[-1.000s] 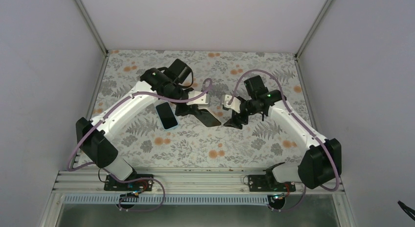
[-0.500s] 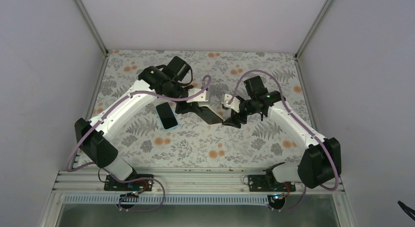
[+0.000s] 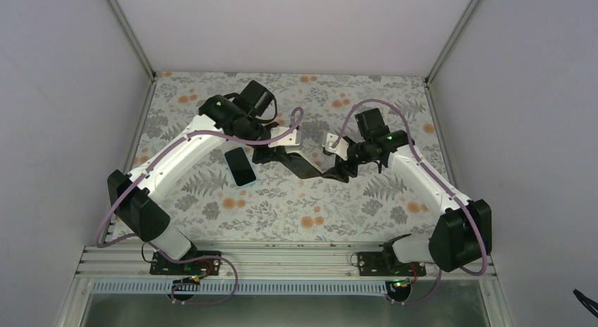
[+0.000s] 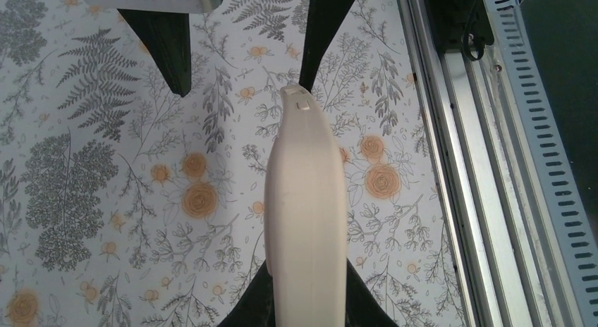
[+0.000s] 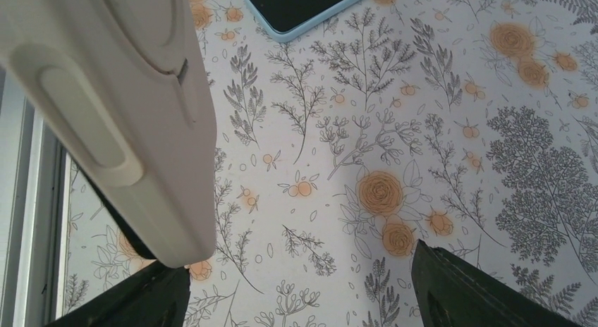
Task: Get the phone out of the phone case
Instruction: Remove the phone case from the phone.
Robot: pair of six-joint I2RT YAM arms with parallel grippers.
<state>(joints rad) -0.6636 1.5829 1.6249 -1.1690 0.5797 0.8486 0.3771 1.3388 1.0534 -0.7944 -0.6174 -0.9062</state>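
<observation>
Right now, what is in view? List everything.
phones: two, one in the case, the other a dark screen with a light blue rim, flat on the table, left of the grippers.
case: one, cream in the wrist views, dark from above, between the grippers.
table: one, floral cloth in white, grey and orange.
rail: one, silver, near edge.
left gripper: one, black, shut on the case.
right gripper: one, black, open, one finger by the case's end.
</observation>
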